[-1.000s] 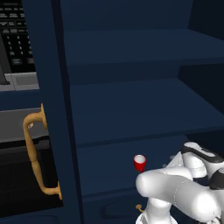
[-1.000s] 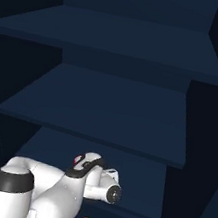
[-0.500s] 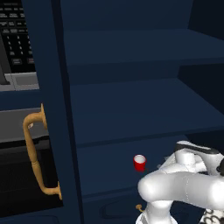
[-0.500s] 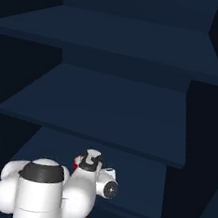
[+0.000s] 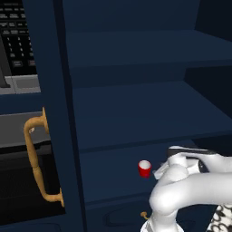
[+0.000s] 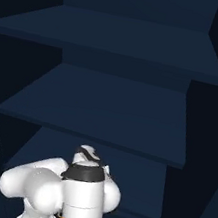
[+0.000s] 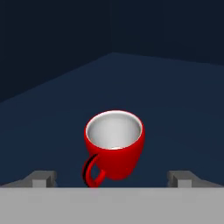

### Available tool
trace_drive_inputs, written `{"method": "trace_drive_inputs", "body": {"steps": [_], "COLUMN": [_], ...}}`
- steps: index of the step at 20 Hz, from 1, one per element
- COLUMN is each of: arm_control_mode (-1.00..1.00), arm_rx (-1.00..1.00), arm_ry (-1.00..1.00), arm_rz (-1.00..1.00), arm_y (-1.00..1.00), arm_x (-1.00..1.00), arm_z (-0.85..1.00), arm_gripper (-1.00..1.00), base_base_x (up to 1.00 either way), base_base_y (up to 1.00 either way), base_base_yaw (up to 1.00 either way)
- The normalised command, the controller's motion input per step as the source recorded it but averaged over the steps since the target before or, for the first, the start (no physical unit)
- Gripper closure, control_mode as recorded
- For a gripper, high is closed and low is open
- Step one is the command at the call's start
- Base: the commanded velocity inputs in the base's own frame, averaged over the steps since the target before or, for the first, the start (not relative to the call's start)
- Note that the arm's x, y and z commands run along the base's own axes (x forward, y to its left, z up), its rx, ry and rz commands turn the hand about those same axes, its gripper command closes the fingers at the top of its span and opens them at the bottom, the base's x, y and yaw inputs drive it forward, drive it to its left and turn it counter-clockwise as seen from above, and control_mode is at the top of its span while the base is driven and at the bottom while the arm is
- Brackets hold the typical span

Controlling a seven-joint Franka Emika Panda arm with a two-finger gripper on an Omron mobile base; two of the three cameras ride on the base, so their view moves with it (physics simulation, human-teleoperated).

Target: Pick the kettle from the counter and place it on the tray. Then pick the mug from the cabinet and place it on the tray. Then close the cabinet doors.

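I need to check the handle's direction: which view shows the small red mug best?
The hand view: the small red mug with a white inside sits close and centred, its handle visible. The left base view shows it tiny on the shelf.

Glossy white rounded arm (image 5: pixel 190 192) with dark joints.

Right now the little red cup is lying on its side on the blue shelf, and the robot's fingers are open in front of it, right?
Not quite. The mug is standing upright, not lying on its side: the hand view shows its white inside facing up and its handle at the lower left. The rest is right: it sits on the cabinet shelf, and the gripper is open in front of it.
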Motion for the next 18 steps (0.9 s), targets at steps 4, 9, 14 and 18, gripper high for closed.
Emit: {"method": "trace_drive_inputs", "body": {"steps": [4, 9, 14, 18], "arm_control_mode": [-1.0, -1.0, -1.0, -1.0], "arm_rx": [0.0, 0.0, 0.0, 0.0], "arm_ry": [0.02, 0.04, 0.03, 0.03], "arm_rz": [0.0, 0.0, 0.0, 0.0], "arm_y": [0.28, 0.13, 0.02, 0.0], "arm_x": [0.25, 0.1, 0.03, 0.03], "arm_z": [-0.25, -0.19, -0.16, -0.13], "arm_gripper": [-1.0, -1.0, 1.0, 1.0], "base_base_x": [0.0, 0.0, 0.0, 0.0], "base_base_y": [0.0, 0.0, 0.0, 0.0], "base_base_yaw": [0.0, 0.0, 0.0, 0.0]}}
